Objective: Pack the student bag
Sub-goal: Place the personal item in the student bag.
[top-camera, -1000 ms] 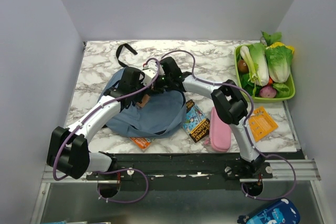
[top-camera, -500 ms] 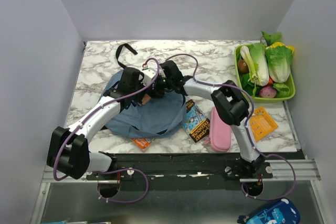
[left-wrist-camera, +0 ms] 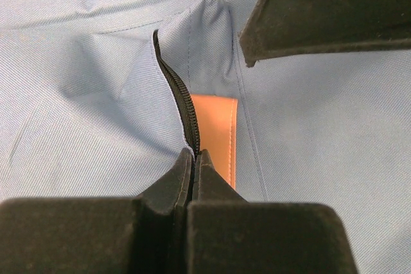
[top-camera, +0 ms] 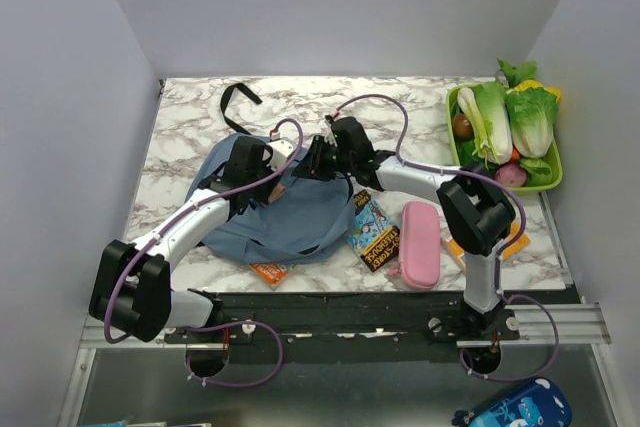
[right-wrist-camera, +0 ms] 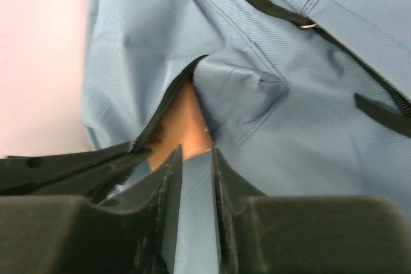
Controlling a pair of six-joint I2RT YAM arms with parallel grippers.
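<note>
From above, we see the soft, rounded, dusty-blue fabric student bag (top-camera: 300,222) lying left of centre on the marbled white table (top-camera: 175,137), with both arms bent over its upper part. The left gripper (top-camera: 287,183) and right gripper (top-camera: 313,163) meet there nose to nose, so neither is meaningfully nearer.

In the left wrist view, our fingers are pressed together on the bag's black zipper edge (left-wrist-camera: 178,91). The edge runs straight away from them, and a flat orange-brown patch (left-wrist-camera: 215,129) shows in the slit beside it.

In the right wrist view, the fingers (right-wrist-camera: 168,178) stand a narrow gap apart with blue cloth between them; we cannot tell whether they pinch it. The raised flap (right-wrist-camera: 237,94) lies just ahead, and the slit slants off to the left. We judge the next pull should go across that slit, away from the left arm.
</note>
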